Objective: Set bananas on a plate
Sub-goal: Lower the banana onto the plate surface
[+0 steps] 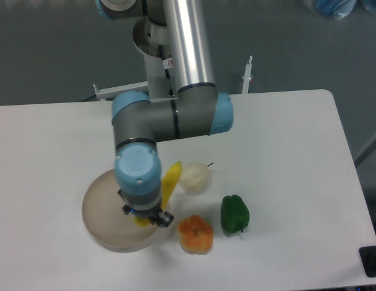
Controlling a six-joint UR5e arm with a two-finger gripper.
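Hand (145, 216) clamps the banana (170, 180) near one end, poised above the plate (97, 209).

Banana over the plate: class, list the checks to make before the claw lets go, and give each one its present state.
1. Banana held by the claw: ok.
2. Claw above the plate: ok.
3. Whole banana within the plate's rim: not ok; its upper end sticks out toward the white vegetable.
4. Orange pepper and green pepper off the plate: ok.
5. Height of the banana above the plate: cannot tell.
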